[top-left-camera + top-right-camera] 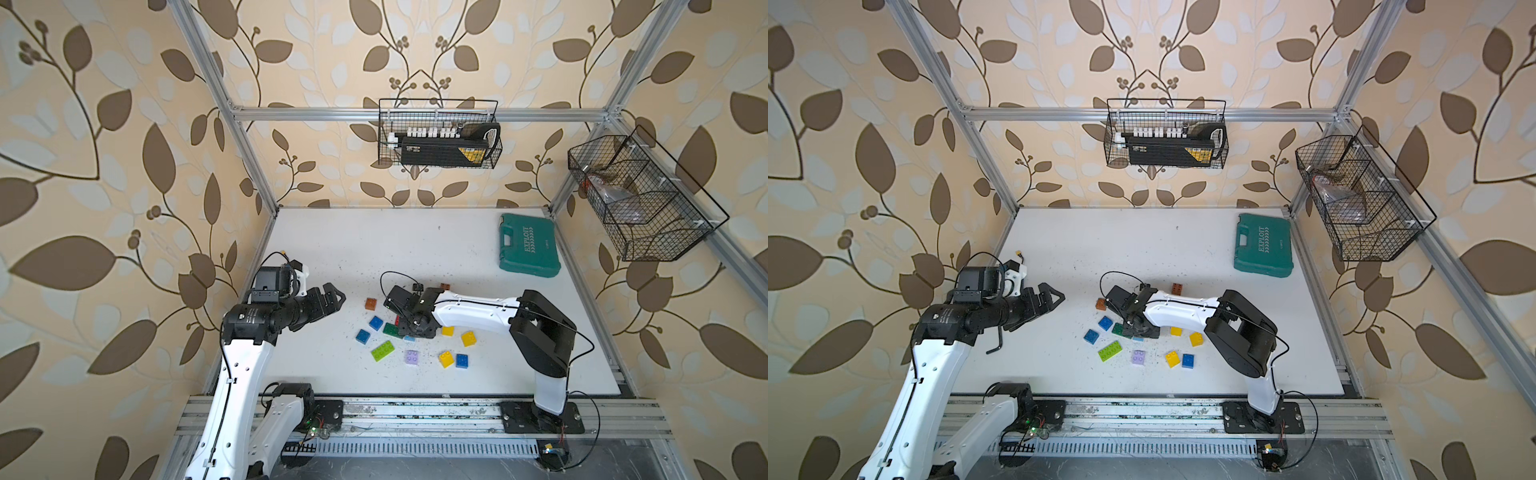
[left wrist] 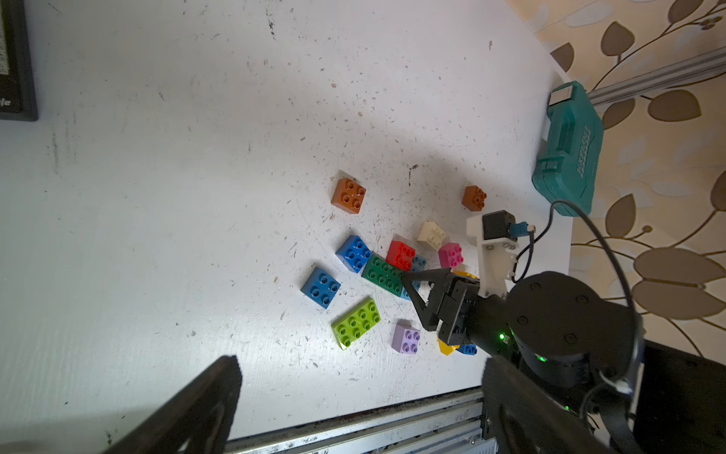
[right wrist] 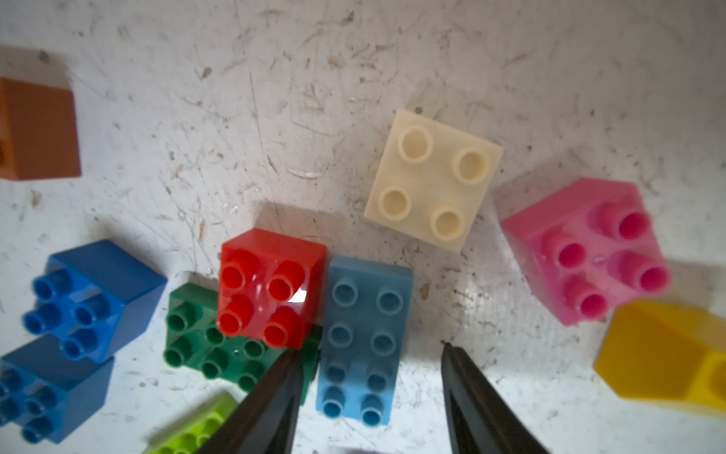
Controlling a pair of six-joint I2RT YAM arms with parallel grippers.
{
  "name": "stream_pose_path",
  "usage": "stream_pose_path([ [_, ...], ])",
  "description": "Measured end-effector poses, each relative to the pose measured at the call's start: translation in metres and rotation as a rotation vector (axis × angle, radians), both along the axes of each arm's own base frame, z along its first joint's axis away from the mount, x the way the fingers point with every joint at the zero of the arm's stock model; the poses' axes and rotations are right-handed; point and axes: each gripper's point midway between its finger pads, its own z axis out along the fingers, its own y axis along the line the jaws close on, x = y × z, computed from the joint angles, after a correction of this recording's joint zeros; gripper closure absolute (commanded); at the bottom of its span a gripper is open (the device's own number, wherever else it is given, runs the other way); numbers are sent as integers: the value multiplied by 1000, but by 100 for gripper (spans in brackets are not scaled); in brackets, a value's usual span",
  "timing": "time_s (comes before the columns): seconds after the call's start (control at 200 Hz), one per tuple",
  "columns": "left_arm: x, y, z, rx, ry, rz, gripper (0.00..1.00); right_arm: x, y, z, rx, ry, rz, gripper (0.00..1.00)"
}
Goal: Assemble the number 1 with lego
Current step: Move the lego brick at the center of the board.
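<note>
Pale-blue oblong eight-stud plastic brick (image 3: pixel 363 338) lies flat beside a red square brick (image 3: pixel 271 287); my right gripper (image 3: pixel 369 349) straddles it, jaws parted, nothing gripped; next I must close squarely; left gripper (image 1: pixel 334 298) gapes idle.

Top views look down; wrist views share the bricks (image 3: pixel 361 338).

Left arm (image 1: pixel 237 374), right arm (image 1: pixel 469 316): white shells, black joints, thin black cables (image 1: pixel 478 302) clipped along links. Black base plate (image 1: pixel 540 415) with screws. Right gripper (image 3: pixel 369 350): black tapered fingers (image 3: pixel 267 401). White camera bracket (image 2: pixel 495 255) with small screws, black camera (image 2: pixel 498 224), blue plug (image 2: pixel 520 228). Green lights (image 2: pixel 501 336) on black wrist (image 2: pixel 550 310).
</note>
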Motion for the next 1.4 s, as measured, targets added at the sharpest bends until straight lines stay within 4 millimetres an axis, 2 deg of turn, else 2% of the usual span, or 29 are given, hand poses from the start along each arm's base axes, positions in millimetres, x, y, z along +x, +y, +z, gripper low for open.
stream_pose_path([
  [0.205,0,0,0,1,0,1,1,-2,-4,5,-8,-4,29,38],
  [0.46,0,1,0,3,1,3,1,-9,-12,32,51,-39,28,38],
  [0.555,0,1,0,3,1,3,1,-10,-11,34,64,-39,30,38],
  [0.745,0,1,-1,3,2,3,1,-21,-5,27,45,-24,64,37],
  [0.965,0,1,-1,3,2,3,1,-41,5,-6,-40,29,120,30],
  [1.025,0,1,-1,3,3,3,1,-42,1,-13,-67,39,118,29],
  [1.255,0,1,-1,3,3,3,1,-33,-9,-12,-77,29,78,28],
  [1.4,0,1,-1,4,3,3,1,-19,-34,-11,-86,28,17,29],
])
